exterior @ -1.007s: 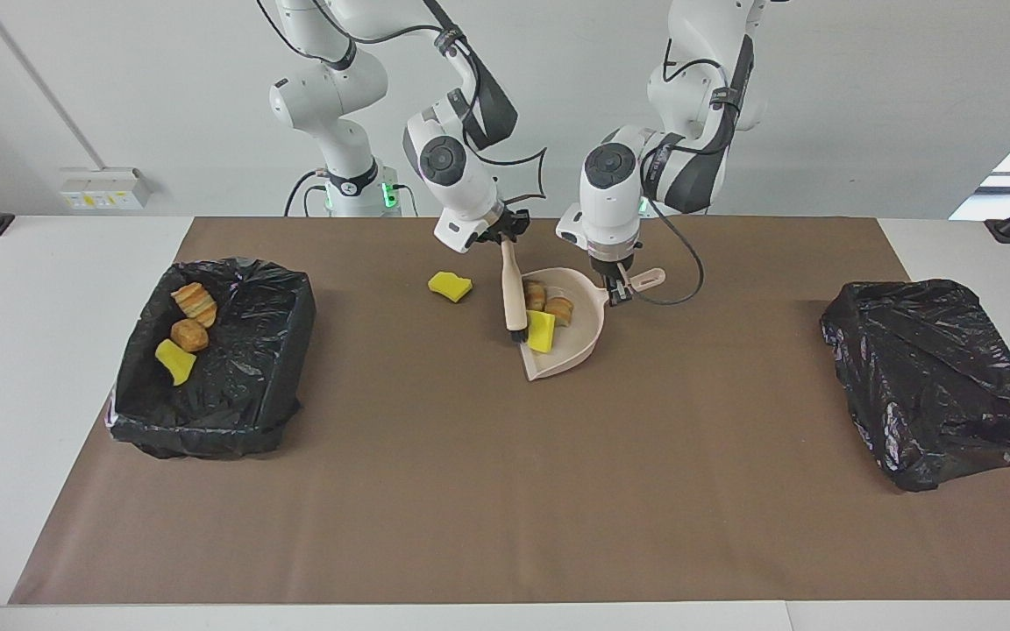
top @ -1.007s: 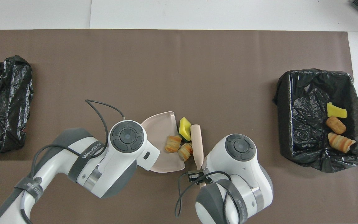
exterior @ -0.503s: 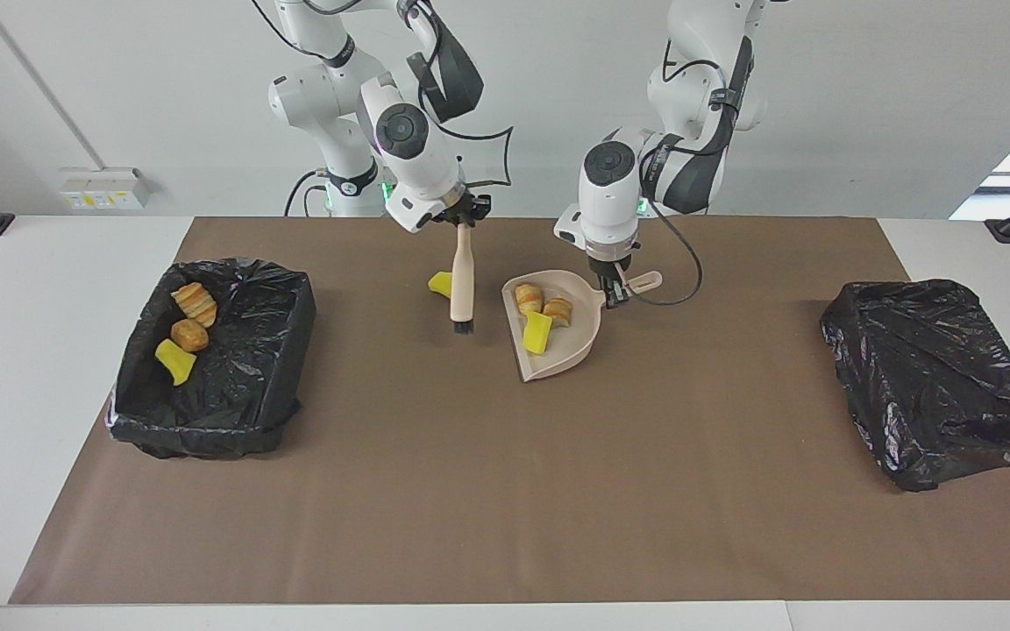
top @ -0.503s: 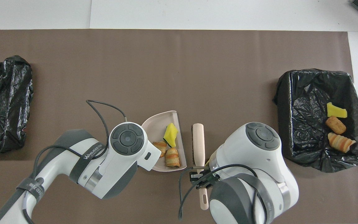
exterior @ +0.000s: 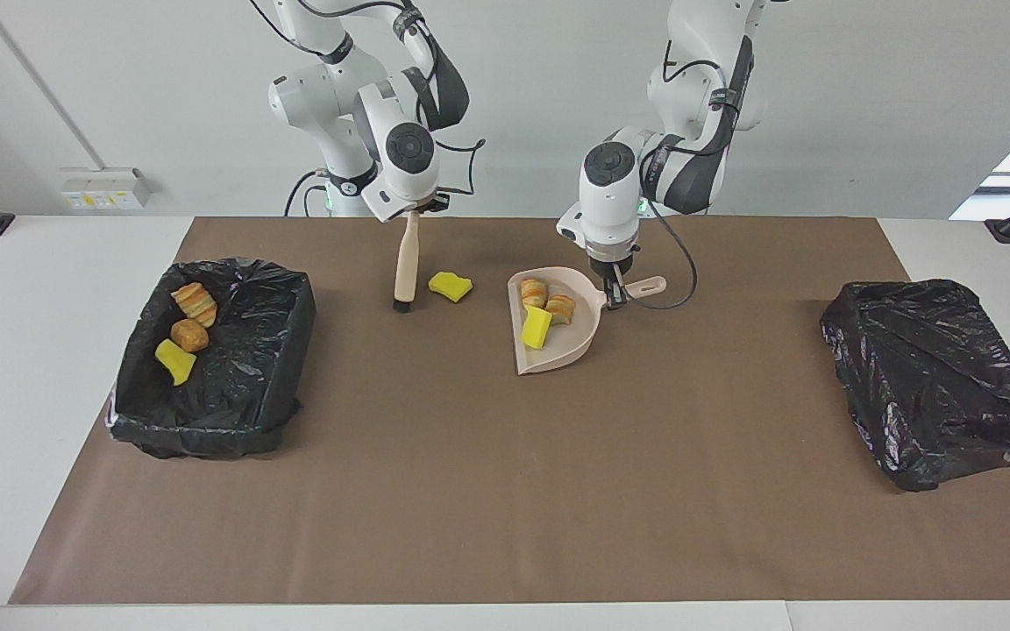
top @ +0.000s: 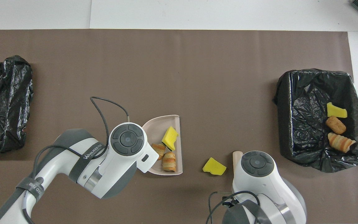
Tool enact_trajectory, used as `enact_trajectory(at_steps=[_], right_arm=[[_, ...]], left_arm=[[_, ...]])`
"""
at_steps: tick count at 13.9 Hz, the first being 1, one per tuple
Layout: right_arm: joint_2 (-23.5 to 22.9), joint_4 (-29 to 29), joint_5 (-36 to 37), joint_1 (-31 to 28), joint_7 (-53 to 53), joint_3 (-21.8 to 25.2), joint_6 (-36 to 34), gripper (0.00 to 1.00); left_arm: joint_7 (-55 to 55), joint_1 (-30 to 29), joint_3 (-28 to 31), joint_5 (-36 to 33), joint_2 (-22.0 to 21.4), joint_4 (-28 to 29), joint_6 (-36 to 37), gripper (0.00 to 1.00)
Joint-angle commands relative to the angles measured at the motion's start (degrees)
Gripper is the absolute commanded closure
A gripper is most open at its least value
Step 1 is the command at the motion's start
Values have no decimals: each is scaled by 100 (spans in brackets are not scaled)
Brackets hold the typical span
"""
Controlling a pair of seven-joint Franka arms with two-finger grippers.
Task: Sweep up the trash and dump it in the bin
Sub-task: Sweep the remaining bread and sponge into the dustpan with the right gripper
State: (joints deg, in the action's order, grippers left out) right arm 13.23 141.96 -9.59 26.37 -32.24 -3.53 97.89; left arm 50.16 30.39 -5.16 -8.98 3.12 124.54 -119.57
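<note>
My left gripper (exterior: 615, 295) is shut on the handle of the beige dustpan (exterior: 568, 343), which rests on the brown mat. In the pan lie two pastries (exterior: 534, 292) (exterior: 560, 308) and a yellow sponge chunk (exterior: 537, 327); they also show in the overhead view (top: 170, 137). My right gripper (exterior: 415, 211) is shut on the brush (exterior: 405, 263), which hangs nearly upright. Its bristles are low at the mat beside a loose yellow sponge (exterior: 450, 286) (top: 214, 166), toward the right arm's end. In the overhead view both grippers are hidden under their wrists.
A black-lined bin (exterior: 286, 350) (top: 283, 124) at the right arm's end holds two pastries (exterior: 195, 302) and a yellow sponge (exterior: 174, 361). A crumpled black bag (exterior: 935, 377) (top: 5, 102) lies at the left arm's end. A brown mat covers the table.
My right gripper carried the brush from the dustpan's mouth over the loose sponge toward the right arm's end. The dustpan shifted slightly and its load slid deeper in.
</note>
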Motion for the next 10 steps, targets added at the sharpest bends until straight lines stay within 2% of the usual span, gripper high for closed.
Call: enact_trajectory(at_steps=[1,5,7,9,10], right_arm=[[119,226,-364,-9,181,-42,492,100],[-39,227,-1850,420,491,-42,1581,100],[-336,148,-2552,745,613,-51,2222,100],[-645,-141,-3423,1150,658,-51,2856,100],[-759,-369,-3653,1186,632,-51,2884,100]], left_arm=[[204,-7,24,-148,-145,236,-101,100],[213,-7,24,-192,-251,422,-154,100],[213,-16,33,-192,-251,430,-154,100],[213,-25,33,-192,-242,430,-154,100],[213,-25,33,-192,-242,422,-154,100]])
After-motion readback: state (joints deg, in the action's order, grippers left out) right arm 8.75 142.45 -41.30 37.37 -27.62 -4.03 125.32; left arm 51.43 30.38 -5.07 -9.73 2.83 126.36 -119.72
